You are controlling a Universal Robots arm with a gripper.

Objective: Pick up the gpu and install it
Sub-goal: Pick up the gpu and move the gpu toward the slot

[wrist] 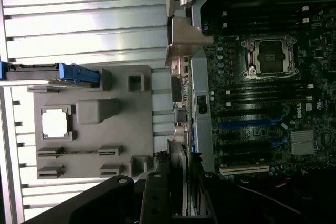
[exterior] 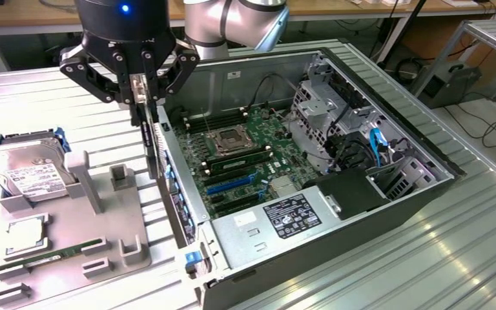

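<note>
In the exterior view's upper left, the black pincer pinches the gpu, a thin flat black card, upright above the left wall of the open grey computer case.

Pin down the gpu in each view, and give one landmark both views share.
Exterior view: the gpu hangs edge-on from the gripper, over the case wall beside the grey tray.
Wrist view: the gpu stands edge-on in the gripper, between the grey tray and the motherboard.
Shared landmark: the empty CPU socket.
</note>
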